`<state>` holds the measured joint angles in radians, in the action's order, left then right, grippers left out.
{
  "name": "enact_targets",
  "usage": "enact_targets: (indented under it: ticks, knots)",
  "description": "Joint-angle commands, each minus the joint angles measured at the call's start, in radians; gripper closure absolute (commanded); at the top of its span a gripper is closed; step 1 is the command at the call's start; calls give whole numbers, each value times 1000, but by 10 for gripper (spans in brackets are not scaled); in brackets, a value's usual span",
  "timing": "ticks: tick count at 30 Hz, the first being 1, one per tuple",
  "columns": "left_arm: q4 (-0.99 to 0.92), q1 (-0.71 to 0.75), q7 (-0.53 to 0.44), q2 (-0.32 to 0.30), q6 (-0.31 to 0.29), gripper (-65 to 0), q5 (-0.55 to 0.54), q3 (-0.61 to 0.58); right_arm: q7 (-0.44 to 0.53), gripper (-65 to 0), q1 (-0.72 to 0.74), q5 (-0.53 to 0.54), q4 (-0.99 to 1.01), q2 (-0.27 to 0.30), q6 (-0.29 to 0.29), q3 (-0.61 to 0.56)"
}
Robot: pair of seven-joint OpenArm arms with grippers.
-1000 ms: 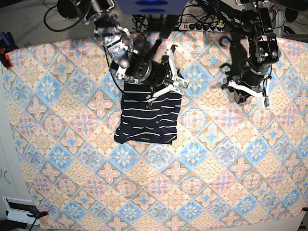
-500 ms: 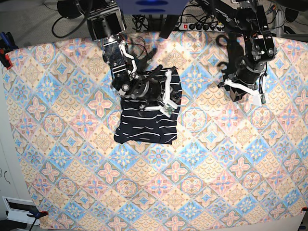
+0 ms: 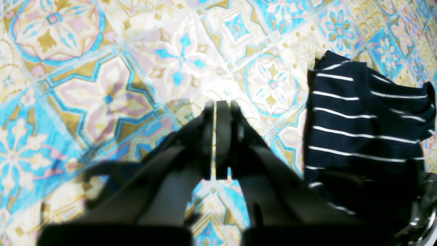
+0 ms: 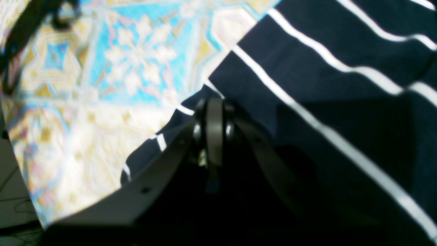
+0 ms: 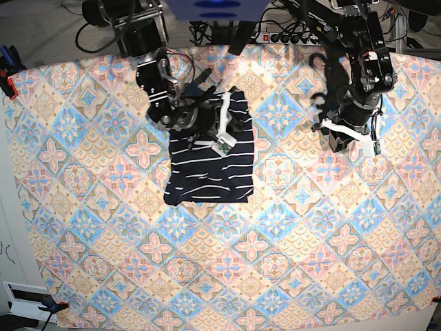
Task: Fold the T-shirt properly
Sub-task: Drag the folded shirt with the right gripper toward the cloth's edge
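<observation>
The T-shirt [image 5: 210, 172], dark navy with thin white stripes, lies partly folded on the tablecloth left of centre. Its far part is bunched up under my right gripper [image 5: 233, 123]. In the right wrist view that gripper [image 4: 214, 106] is shut at the T-shirt's [image 4: 324, 78] edge and seems to pinch the fabric. My left gripper [image 5: 337, 141] hangs over bare tablecloth at the right, well clear of the shirt. In the left wrist view it [image 3: 215, 106] is shut and empty, with the T-shirt [image 3: 362, 130] off to its right.
The pastel floral-tile tablecloth [image 5: 310, 241] covers the whole table. A power strip and cables [image 5: 289, 38] lie at the near left corner. A red clamp [image 5: 7, 83] holds the cloth at the far left corner.
My right gripper has moved left and toward the far edge with the shirt's upper part, which now reaches further back. My left arm has shifted only slightly.
</observation>
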<state>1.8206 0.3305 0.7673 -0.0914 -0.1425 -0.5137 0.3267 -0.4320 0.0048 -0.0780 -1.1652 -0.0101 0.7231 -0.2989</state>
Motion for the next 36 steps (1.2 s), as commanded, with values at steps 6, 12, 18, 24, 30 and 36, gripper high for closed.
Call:
enact_targets:
  ticks: [6,12,18,24,30,36]
  knots:
    - [15,-6,-19,-6,-4,0,-9,2,-32,-2,27,-35,-8,121,-25,22]
    - [15,-6,-19,-6,-4,0,-9,2,-32,-2,37,-35,-8,190,-25,120]
    - [15,-1,-19,-8,-4,0,-9,5,-32,-2,79,-35,-6,290,-25,126]
    - [15,-1,-19,-8,-6,0,-9,5,5,-2,99,-35,-2,362,-25,126]
    - [15,-1,-19,-8,-7,0,-9,5,8,-2,117,-35,-9,390,-25,125]
    - [17,-1,-19,-8,-7,0,-9,5,2,-2,119,-35,-11,385,-25,125]
